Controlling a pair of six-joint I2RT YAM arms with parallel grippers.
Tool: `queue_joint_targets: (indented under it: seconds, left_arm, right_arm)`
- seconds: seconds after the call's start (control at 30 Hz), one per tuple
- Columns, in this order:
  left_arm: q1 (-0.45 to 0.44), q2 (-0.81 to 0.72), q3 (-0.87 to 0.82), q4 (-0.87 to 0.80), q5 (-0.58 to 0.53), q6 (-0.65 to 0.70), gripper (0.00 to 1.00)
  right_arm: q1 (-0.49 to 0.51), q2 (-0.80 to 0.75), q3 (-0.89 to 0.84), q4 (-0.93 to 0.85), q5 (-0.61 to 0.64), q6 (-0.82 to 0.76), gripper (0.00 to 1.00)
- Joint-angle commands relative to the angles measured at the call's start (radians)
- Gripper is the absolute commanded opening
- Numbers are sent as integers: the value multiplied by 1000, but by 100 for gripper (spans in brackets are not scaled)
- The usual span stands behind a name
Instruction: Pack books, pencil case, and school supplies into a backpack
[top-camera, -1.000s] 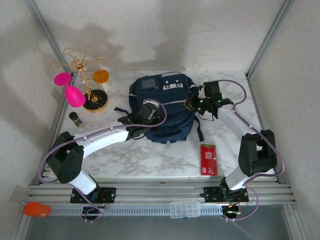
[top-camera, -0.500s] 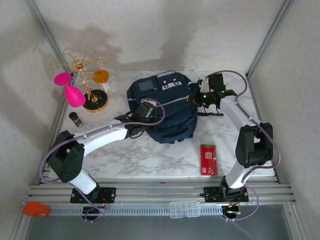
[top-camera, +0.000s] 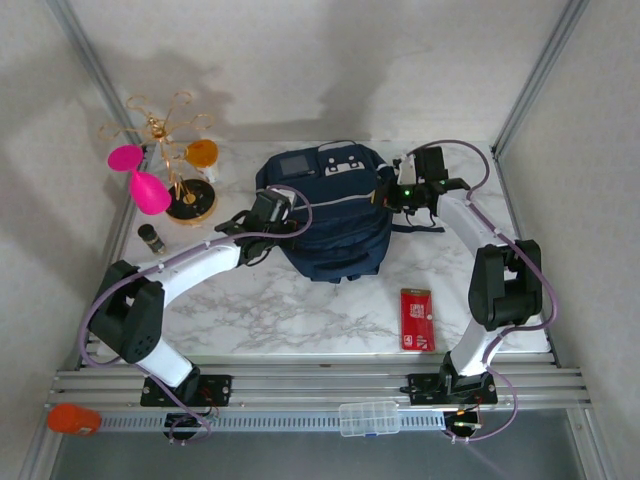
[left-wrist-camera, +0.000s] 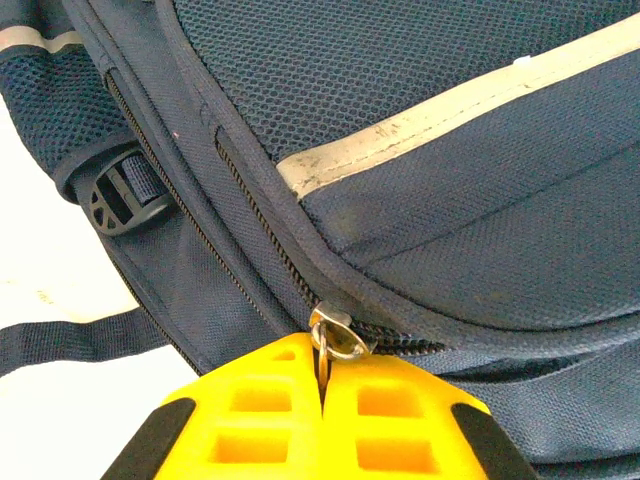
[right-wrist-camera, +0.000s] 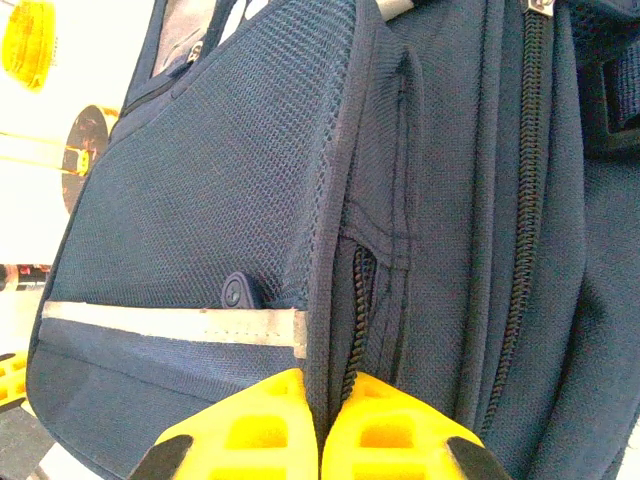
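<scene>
While the left gripper (left-wrist-camera: 322, 368) pinches the metal zipper pull (left-wrist-camera: 336, 334) of the backpack (top-camera: 330, 215), yellow fingers pressed together, the right gripper (right-wrist-camera: 318, 392) is clamped on a fabric seam at the bag's right side. One backpack sits mid-table (top-camera: 290, 315). One red flat packet (top-camera: 416, 318) lies apart, nearer the arm bases.

Navy backpack (top-camera: 330, 225) — white trim stripes; yellow fingers (left-wrist-camera: 250, 410); grey-veined white table (top-camera: 300, 310).

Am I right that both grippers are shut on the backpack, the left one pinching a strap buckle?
Not quite: the left gripper pinches the backpack's zipper pull, not a buckle, as the left wrist view shows. The rest holds.
</scene>
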Motion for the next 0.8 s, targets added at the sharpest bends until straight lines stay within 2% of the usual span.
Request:
queue_joint_targets:
  seconds: [0.0, 0.03, 0.07, 0.1, 0.2, 0.27, 0.33, 0.47, 0.63, 0.77]
  left_arm:
    - [43, -10, 35, -5, -105, 10, 12]
    - [43, -15, 38, -9, -97, -2, 20]
    - [43, -23, 41, -15, -83, -19, 30]
    - [41, -36, 38, -18, -53, -39, 37]
    - [13, -99, -5, -2, -2, -131, 47]
    - [-33, -144, -32, -4, -9, -201, 53]
    - [-99, -185, -63, 3, -28, -297, 54]
    - [-227, -205, -132, 65, 13, -485, 58]
    - [-378, -128, -144, 144, 24, -686, 59]
    - [-464, -50, -121, 200, 27, -773, 60]
  right_arm:
    - [-15, 4, 37, 29, 57, -29, 0]
    - [-15, -2, 35, 23, 59, -31, 2]
    - [-16, -7, 33, 16, 59, -32, 10]
    - [-16, -16, 29, 6, 56, -36, 20]
    - [-26, -72, -23, 11, 62, -9, 49]
    - [-35, -127, -70, 9, 77, 19, 59]
    - [-38, -203, -130, -14, 150, 58, 66]
    - [-54, -341, -264, -98, 294, 158, 78]
    - [-61, -484, -422, -266, 438, 265, 83]
    - [-53, -572, -563, -327, 486, 343, 87]
